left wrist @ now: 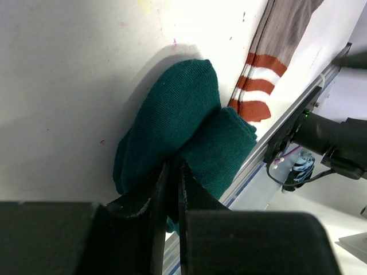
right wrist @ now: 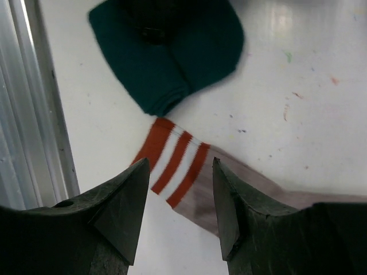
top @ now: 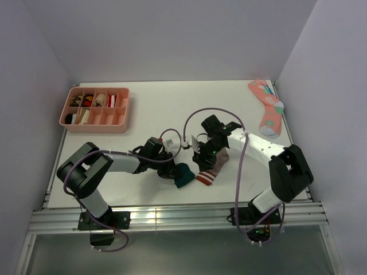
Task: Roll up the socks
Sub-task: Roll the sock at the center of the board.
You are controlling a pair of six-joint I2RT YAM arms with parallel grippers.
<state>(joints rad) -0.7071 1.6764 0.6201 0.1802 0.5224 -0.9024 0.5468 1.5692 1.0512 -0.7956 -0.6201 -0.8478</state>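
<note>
Near-edge aluminium rail [top: 172, 220]: runs along the front of the table [top: 160, 109], just behind the arm bases; both socks lie close to it.
Dark green sock [left wrist: 172, 114]: bunched double on itself at the front of the table, not a tidy roll yet.
Left gripper [left wrist: 171, 172]: fingers almost together, pinching a fold of the dark green sock at its near end and pressing low on the tabletop.
Taupe-brown sock [right wrist: 241, 189]: lies flat and unrolled to the right of the green one. Its red-and-white striped cuff [right wrist: 175, 160] points toward the rail, just beside the green bundle; I cannot tell whether they touch.
Right gripper [right wrist: 179, 172]: jaws about half apart, holding nothing, poised right over the striped cuff.
Risk, green side: to my eye the pinch catches only a thin fold, so a pull could slip the fabric free and let the bundle flop open.
Risk, brown side: closing from here could nip one layer of cuff, or snag the green edge next to it, dragging both socks toward the rail.
Risk, arms: the two wrists are near each other, so a careless swing could bump them.
Coral-pink sock [top: 267, 109]: far right corner, well apart.
Pink divided tray [top: 64, 112]: far left, holding small rolled items.
</note>
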